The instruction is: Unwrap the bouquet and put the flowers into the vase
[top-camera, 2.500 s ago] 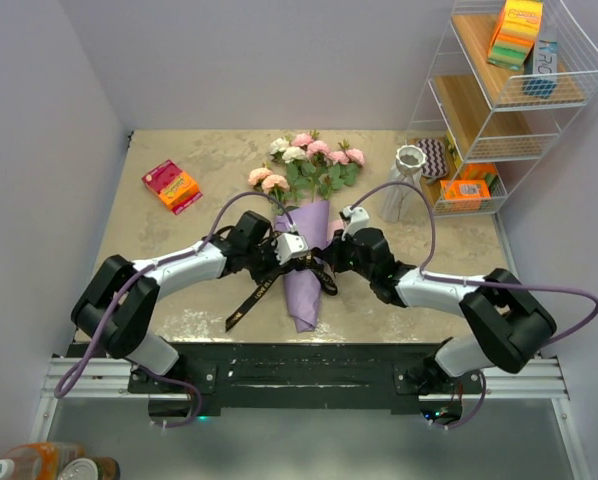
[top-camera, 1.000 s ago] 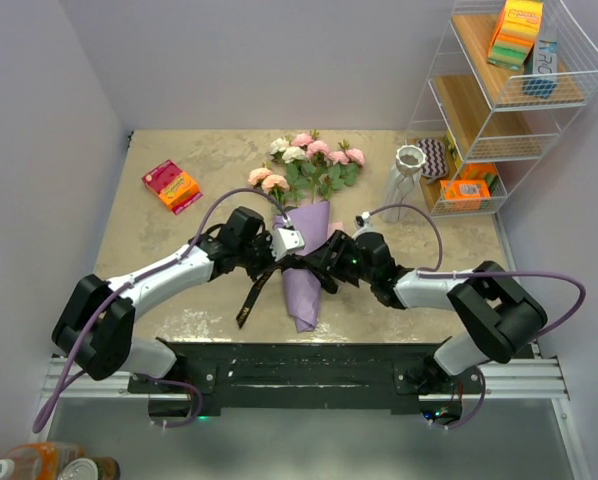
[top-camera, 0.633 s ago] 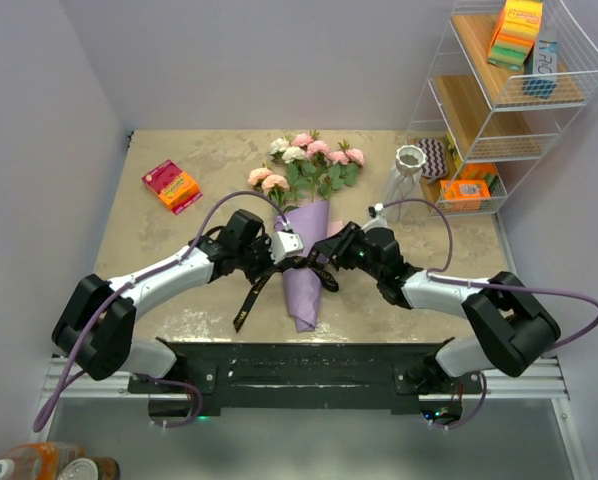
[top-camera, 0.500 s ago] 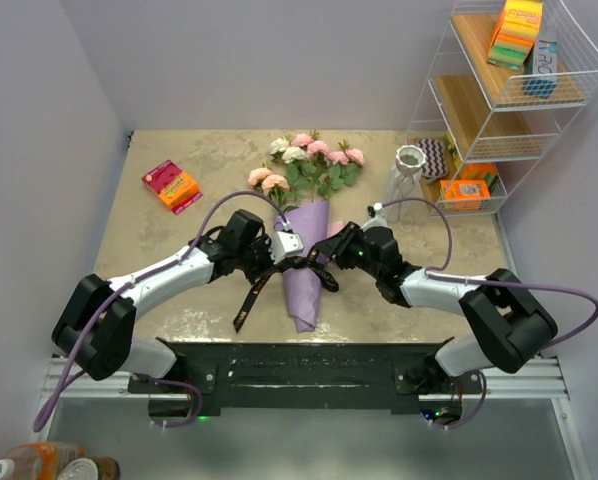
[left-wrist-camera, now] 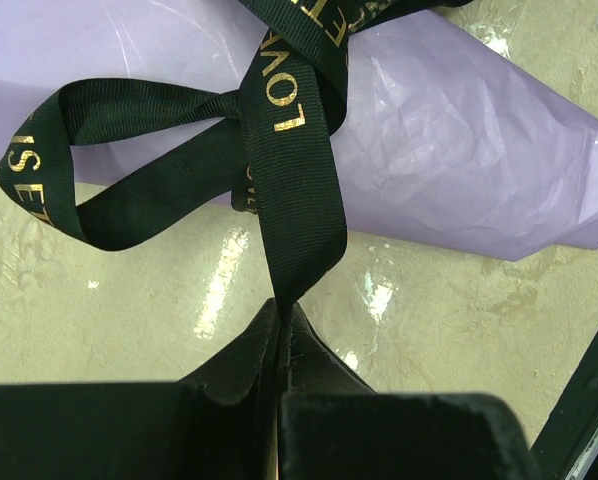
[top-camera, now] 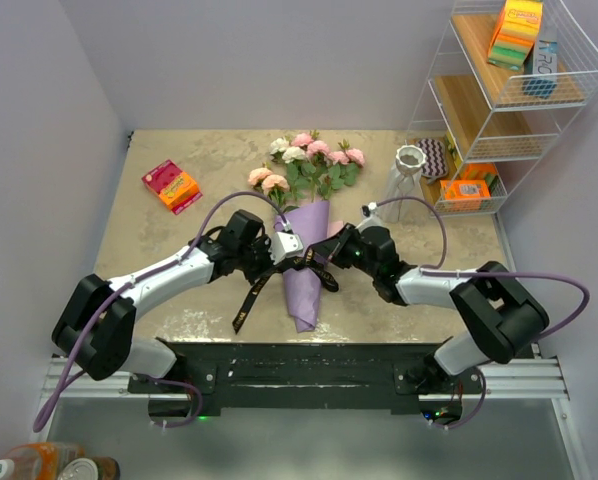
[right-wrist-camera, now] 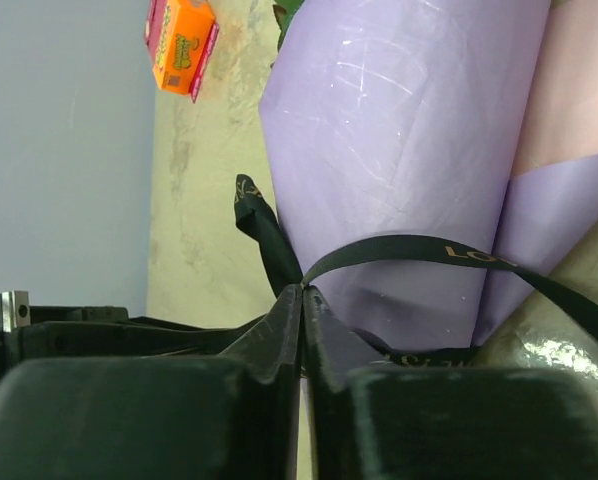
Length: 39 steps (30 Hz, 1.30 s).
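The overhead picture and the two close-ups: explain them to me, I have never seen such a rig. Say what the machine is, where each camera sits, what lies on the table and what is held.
The machine is two robot arms bolted at the near edge of a table. The wide picture comes from a fixed camera above and behind them. Each close-up comes from a camera on one wrist, looking along that arm's own two fingers. On the table lie a bouquet of roses in a purple paper cone, a white vase and an orange and pink box. A wire rack stands at the right. The left end effector is shut on one tail of the bouquet's black ribbon. The right end effector pinches another stretch of it.
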Each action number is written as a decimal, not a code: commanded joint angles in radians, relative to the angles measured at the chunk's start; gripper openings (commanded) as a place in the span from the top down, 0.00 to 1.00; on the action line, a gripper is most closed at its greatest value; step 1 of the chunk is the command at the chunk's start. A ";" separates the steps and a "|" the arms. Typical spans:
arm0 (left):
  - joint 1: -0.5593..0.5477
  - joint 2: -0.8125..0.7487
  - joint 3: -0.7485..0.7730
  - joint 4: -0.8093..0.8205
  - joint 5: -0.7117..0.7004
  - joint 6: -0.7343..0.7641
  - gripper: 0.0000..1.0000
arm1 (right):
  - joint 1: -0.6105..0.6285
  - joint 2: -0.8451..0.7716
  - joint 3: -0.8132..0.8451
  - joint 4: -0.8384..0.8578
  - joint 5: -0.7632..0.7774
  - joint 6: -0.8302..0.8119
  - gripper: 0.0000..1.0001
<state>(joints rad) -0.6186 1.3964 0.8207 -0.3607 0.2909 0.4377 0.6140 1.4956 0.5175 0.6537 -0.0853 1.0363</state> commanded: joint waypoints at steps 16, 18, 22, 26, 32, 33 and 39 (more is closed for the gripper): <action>0.247 -0.092 0.244 -0.191 0.105 -0.050 1.00 | -0.005 -0.578 0.203 -0.711 0.458 -0.367 1.00; 0.301 -0.126 0.245 -0.213 0.096 -0.033 1.00 | -0.010 -0.624 0.220 -0.841 0.559 -0.369 1.00; 0.483 -0.188 0.215 -0.244 0.057 0.013 1.00 | -0.057 -0.727 0.245 -1.008 0.700 -0.358 1.00; 0.696 -0.223 0.218 -0.288 0.077 0.094 1.00 | -0.143 -0.764 0.289 -1.091 0.774 -0.397 1.00; 0.971 -0.206 0.245 -0.322 0.071 0.185 1.00 | -0.266 -0.730 0.346 -1.149 0.800 -0.441 1.00; 0.997 -0.201 0.245 -0.323 0.057 0.194 1.00 | -0.289 -0.721 0.351 -1.158 0.803 -0.434 1.00; 1.013 -0.240 0.253 -0.395 0.208 0.275 0.01 | -0.333 -0.649 0.386 -1.206 0.806 -0.435 0.11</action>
<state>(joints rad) 0.3920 1.1976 1.0344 -0.6910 0.3454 0.6338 0.2977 0.8165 0.8536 -0.4908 0.6815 0.6144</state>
